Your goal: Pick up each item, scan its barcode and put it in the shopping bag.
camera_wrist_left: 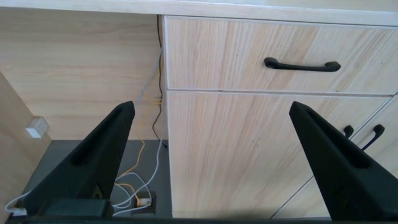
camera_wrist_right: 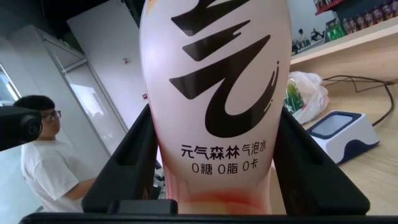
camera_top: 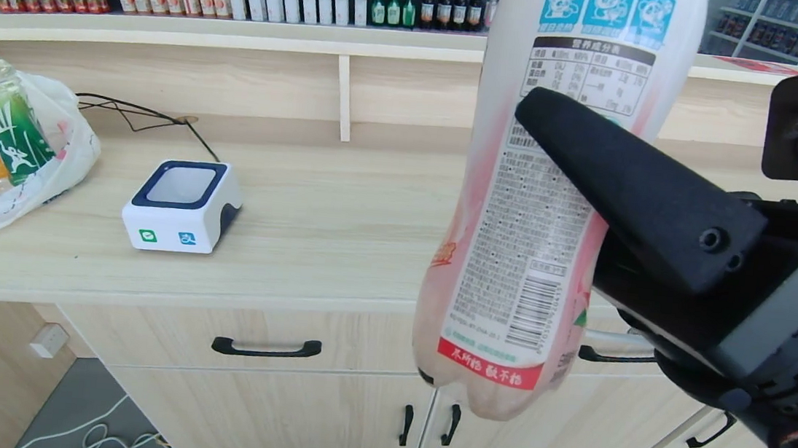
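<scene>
**Pink bottle aloft, its scan not yet done**

Head view: the right gripper (camera_top: 562, 123) is clamped on the bottle (camera_top: 539, 215), well right of the scanner (camera_top: 183, 207). The barcode (camera_top: 533, 314) faces away from the scanner's window, and the shopping bag (camera_top: 77, 142) sits far left. The next move likely carries the bottle left and turns the barcode toward the window. Left wrist view: the left gripper (camera_wrist_left: 211, 107) gapes empty before a drawer (camera_wrist_left: 267, 53). Right wrist view: the bottle sits between both fingers, apparently touching each.
</scene>
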`<state>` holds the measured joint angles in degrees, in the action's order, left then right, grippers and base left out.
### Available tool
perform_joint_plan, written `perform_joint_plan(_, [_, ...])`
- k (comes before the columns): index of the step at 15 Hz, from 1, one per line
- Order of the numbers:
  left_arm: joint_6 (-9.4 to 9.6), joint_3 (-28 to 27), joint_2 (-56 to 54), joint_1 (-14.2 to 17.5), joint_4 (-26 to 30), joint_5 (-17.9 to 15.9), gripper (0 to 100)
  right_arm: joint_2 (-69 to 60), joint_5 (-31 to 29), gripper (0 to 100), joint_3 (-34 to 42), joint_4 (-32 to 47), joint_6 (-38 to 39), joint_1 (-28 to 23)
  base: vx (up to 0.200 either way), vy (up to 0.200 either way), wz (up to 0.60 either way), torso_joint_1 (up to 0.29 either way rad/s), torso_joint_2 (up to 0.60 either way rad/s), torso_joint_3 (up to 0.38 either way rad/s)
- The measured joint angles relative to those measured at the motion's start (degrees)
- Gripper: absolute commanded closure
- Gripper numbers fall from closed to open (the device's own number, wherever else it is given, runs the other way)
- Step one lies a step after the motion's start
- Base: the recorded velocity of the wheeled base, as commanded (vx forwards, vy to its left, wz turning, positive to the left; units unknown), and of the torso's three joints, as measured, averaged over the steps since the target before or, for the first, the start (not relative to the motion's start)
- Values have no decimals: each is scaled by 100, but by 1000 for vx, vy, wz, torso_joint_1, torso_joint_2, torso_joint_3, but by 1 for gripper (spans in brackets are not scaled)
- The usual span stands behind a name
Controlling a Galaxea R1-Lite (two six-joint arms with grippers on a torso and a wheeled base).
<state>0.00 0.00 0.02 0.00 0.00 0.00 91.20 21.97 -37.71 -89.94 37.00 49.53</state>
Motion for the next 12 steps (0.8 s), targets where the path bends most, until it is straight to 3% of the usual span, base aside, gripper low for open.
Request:
perform_joint_plan(7, [0,0,0,0,0,0,0,-171,-2,100,288,0,-139,33,0,0,0,0,0,0])
perform_joint_plan(12, [10,0,0,0,0,0,0,-233,-24,100,505,-5,-889,57,0,0,0,0,0,0])
